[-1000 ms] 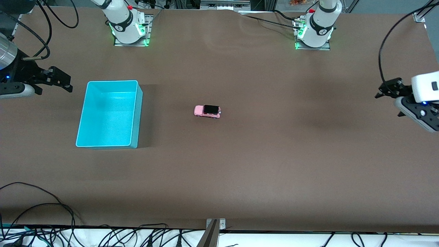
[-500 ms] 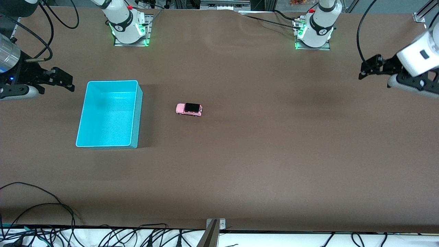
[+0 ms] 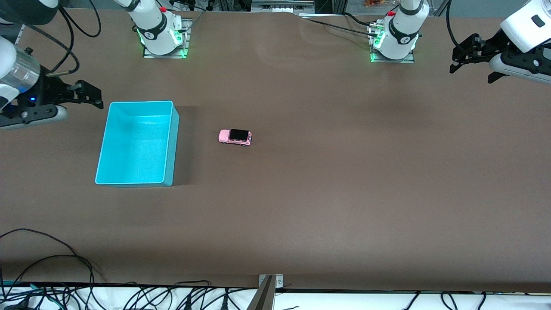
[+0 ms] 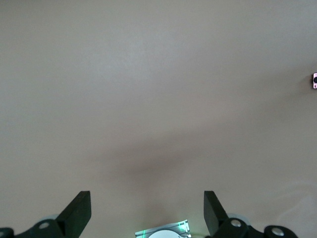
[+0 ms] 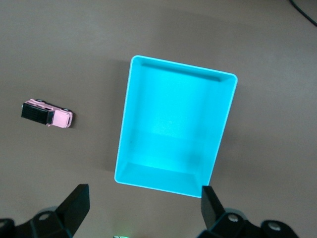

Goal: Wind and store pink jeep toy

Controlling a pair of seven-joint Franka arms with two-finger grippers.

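— Where does the jeep (image 3: 235,137) sit? 
— On the bare tabletop (image 3: 327,181), on its wheels, near the bin (image 3: 137,143) but apart from it, toward the right arm's end. Nothing touches it.

— And the bin? 
— An open turquoise tub, empty (the right wrist view looks straight down into it), its mouth up to take the toy.

— Who is closest? 
— The right gripper (image 3: 88,95) hangs in the air just off the bin's edge, fingers (image 5: 74,203) spread wide and holding nothing. It is the better placed of the two for the pick.

— The left arm? 
— The left gripper (image 3: 462,54) is up over its own end of the tabletop, well apart from the toy, fingers (image 4: 79,210) wide and empty too. Its wrist view catches only a sliver of pink at the frame's edge. It looks parked out of the way.

— What remains? 
— By my reading, storing: the toy is free on the tabletop and not yet in the bin.
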